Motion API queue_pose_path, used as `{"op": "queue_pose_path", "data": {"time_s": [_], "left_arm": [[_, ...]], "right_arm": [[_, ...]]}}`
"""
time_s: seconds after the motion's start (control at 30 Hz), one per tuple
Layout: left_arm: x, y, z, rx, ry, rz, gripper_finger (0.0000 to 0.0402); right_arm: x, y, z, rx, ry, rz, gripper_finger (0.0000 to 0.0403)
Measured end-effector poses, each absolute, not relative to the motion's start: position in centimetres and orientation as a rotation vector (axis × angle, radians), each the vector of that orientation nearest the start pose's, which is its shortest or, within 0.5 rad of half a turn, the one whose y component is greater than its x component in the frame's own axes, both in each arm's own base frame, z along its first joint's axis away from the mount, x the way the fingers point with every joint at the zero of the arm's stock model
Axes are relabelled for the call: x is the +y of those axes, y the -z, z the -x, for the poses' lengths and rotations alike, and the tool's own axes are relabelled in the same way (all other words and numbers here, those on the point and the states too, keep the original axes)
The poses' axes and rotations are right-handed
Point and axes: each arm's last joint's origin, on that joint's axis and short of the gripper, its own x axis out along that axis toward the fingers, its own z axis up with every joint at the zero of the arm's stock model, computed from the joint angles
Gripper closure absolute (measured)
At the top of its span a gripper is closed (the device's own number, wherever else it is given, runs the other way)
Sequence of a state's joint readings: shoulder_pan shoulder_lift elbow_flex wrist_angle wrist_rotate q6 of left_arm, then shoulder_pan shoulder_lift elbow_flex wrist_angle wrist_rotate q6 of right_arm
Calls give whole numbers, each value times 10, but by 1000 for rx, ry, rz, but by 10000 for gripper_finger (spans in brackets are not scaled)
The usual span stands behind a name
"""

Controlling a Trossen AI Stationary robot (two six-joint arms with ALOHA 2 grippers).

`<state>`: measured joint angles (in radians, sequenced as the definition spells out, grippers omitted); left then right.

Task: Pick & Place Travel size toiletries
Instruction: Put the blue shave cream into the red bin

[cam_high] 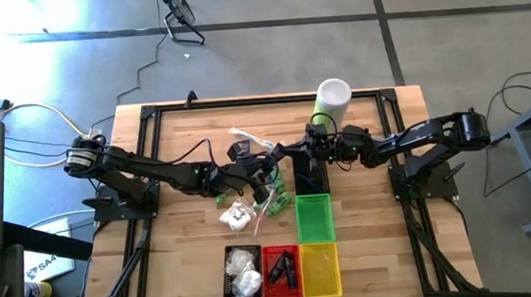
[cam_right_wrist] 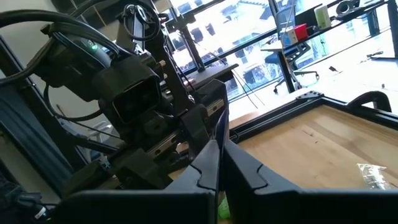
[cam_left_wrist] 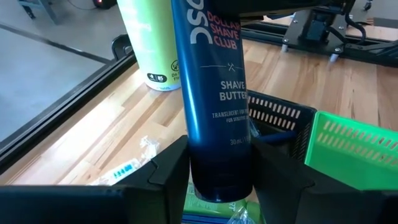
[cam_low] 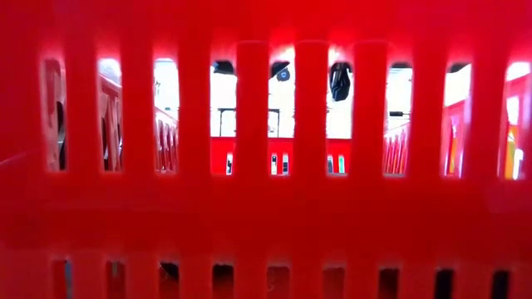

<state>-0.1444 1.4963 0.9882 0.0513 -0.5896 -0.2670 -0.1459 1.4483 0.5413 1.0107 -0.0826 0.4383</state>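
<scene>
Pale wood planks make up the counter (cam_high: 181, 155), framed by a black rail. At its centre the two arms meet. The left gripper (cam_left_wrist: 219, 177) clamps the lower end of a dark blue tube (cam_left_wrist: 211, 93) printed with shave-butter lettering, the tube standing upright between its fingers (cam_left_wrist: 171, 171). The right gripper (cam_right_wrist: 217, 158) reaches in from three o'clock with its jaws pressed together on the thin flat end of the same tube, directly facing the left wrist.

Behind the tube, toward twelve o'clock, stands a tall green-and-white canister (cam_high: 331, 102). Just at five o'clock of the meeting point lies a green basket (cam_high: 315, 218), with a black basket (cam_left_wrist: 277, 115) beside it. Along the six o'clock edge sit a black basket with white pouches (cam_high: 243, 270), a red basket (cam_high: 281, 271) and a yellow basket (cam_high: 320, 268). Loose toiletries (cam_high: 251, 208) lie under the left gripper.
</scene>
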Motion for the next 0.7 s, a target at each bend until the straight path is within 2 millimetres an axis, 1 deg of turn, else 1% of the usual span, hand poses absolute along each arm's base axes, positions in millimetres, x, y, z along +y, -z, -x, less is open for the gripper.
{"op": "queue_pose_path", "data": {"time_s": [0.13, 0.53, 0.7], "left_arm": [[-31, -260, -325, 368, -482, 96, 239], [-31, -259, -325, 371, -482, 88, 233], [-31, -260, -325, 374, -479, 72, 203]], "right_arm": [[-39, -220, -279, -114, 36, -424, 399], [-39, -219, -279, -110, 38, -409, 399], [-39, -219, -279, -110, 38, -409, 399]]}}
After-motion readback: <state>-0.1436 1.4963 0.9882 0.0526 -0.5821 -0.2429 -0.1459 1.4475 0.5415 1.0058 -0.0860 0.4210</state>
